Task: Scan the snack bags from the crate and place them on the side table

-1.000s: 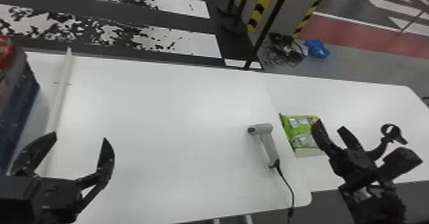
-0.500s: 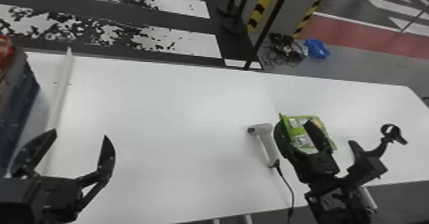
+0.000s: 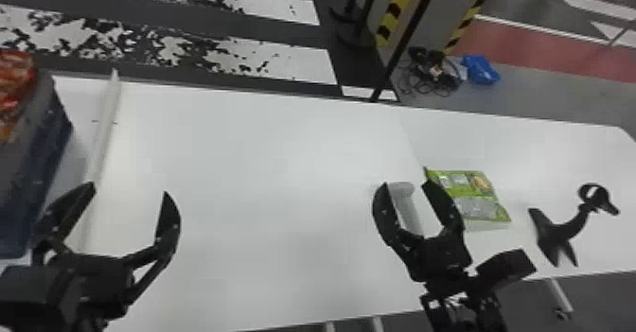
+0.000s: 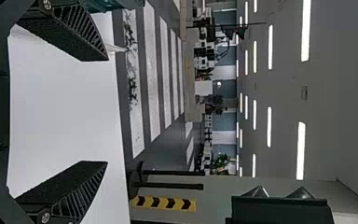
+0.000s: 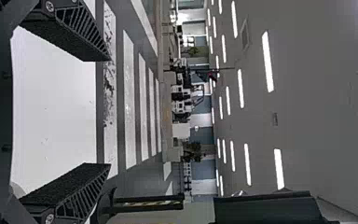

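Green snack bag: I see the green snack bag [image 3: 482, 209] lying flat on the side table [image 3: 544, 158], partly behind my right gripper.
Scanner: the white scanner [image 3: 408, 205] lies on the main table [image 3: 260, 184], beside the seam; I see it between the right gripper's fingers in the head view.
Right gripper: my right gripper [image 3: 407, 183] is spread with nothing in it; I can't judge its height over the scanner.
Step in hand: I take this as lining up to pick up the scanner.
Doing it well: I'd tip the fingers down, straddle the handle, and close squarely and gently, leaving the trigger and reading window free; a skewed pinch could roll it or nudge the green snack bag.
Left gripper: my left gripper [image 3: 128, 189] is wide and empty near the crate, well placed to fetch a bag.
Crate: the dark blue crate [image 3: 35, 165] stands at the left edge, upright.
Crate contents: red-orange bags [image 3: 16, 83] show at its top; how many lie beneath I can't tell. I'd lift one by its edge, since slick film may slip.
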Tool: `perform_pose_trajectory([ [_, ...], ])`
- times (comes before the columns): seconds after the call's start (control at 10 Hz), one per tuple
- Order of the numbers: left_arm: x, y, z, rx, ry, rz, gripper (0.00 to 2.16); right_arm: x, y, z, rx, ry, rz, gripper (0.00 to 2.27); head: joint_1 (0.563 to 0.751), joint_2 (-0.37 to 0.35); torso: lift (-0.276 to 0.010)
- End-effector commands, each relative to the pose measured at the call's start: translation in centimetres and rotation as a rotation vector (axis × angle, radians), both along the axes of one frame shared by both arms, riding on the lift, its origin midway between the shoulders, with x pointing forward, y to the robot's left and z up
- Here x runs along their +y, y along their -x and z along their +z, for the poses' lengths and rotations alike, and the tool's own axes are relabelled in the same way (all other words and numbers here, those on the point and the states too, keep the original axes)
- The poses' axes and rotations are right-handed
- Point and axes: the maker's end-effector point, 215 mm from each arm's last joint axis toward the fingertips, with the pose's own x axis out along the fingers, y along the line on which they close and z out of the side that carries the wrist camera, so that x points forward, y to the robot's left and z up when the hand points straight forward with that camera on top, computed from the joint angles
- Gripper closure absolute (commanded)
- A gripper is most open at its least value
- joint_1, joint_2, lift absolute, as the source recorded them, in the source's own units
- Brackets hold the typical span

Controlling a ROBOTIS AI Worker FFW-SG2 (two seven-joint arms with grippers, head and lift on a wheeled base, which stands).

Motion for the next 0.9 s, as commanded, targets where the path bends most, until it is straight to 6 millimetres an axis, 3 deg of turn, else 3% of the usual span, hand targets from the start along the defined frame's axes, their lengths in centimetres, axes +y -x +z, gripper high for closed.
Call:
perform_pose_trajectory([
  [0.0,0.3,-0.1,0.2,-0.012,0.0,0.009,0.08,1.2,0.1,-0.6,0.011,0.022,0.013,0.08,0.695,-0.291,-0.094],
  [0.2,0.5,-0.3,0.5,-0.018,-0.001,0.01,0.08,2.3,0.4,-1.8,0.031,0.023,0.023,0.08,0.695,-0.261,-0.094],
  [0.4,1.5,-0.8,2.5,-0.029,0.0,0.009,0.08,2.3,0.5,-2.0,0.034,0.016,0.015,0.08,0.695,-0.25,-0.094],
  [0.6,4.8,-1.9,5.0,-0.006,-0.01,0.039,0.08,2.4,0.8,-2.7,0.048,0.014,0.013,0.08,0.695,-0.227,-0.094],
  [0.8,10.4,-3.2,6.7,0.022,-0.07,0.102,0.08,2.5,0.8,-2.7,0.049,0.013,0.014,0.08,0.695,-0.18,-0.094],
])
